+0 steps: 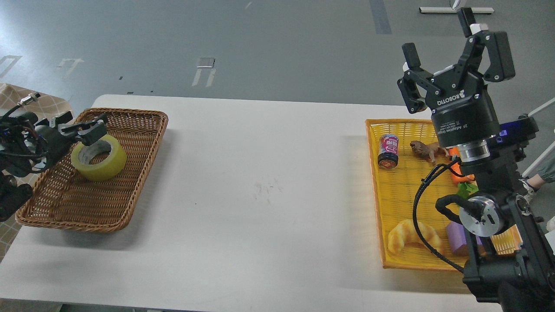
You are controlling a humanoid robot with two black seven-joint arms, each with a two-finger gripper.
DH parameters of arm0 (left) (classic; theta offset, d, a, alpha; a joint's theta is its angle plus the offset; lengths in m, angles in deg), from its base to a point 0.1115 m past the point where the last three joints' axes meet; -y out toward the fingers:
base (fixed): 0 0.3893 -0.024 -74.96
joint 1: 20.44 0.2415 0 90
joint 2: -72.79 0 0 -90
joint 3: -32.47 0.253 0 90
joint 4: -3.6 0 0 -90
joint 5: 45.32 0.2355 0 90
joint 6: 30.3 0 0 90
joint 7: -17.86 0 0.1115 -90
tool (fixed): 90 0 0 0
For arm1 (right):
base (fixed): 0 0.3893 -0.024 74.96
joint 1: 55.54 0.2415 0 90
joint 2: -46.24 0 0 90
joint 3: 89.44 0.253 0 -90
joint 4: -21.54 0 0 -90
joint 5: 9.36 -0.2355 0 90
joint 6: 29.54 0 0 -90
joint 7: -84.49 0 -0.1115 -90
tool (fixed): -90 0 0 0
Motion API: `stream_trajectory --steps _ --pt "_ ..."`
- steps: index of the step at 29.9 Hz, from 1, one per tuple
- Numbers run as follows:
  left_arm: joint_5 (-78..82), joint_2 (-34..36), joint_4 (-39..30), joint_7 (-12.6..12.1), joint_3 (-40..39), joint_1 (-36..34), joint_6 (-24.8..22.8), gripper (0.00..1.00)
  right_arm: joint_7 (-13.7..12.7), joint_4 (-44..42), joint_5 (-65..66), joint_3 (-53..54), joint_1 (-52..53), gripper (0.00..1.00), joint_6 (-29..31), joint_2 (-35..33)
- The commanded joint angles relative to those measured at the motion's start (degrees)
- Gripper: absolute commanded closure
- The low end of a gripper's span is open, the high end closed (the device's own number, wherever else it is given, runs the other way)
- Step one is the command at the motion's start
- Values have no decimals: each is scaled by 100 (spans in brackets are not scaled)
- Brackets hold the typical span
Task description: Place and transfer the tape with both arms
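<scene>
At the left of the frame, the tape sits in the brown wicker basket, toward its far end. The left end effector is at the roll's upper rim, one finger reaching over the grey-white core, and its fingers are apart, not clamped on the roll. The right end effector is raised at the upper right, fingers spread wide and holding nothing, above the yellow tray with a croissant, a can and other small items. The step in hand looks like the tape's placement or release in the basket. The next move calls for a sure grip or a clean retreat from the rim, without tipping the roll.
</scene>
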Motion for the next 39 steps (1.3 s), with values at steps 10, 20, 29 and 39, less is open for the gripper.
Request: stream_trajectory --steps 10,20,29,39 --pt "-1933 -974 -56 1 -62 -1114 -964 2 -70 34 -7 20 -33 0 -3 0" --pt "-4481 -975 -678 1 -184 -1334 -2166 2 -97 148 -7 90 -129 0 -21 0" --pt "-5521 -325 -2480 1 -1739 -1185 -3239 2 -123 227 -16 143 -156 0 -73 0" --pt "-5407 -263 -4480 -4 -2582 -870 -2674 2 -360 -176 -60 99 441 0 -224 0"
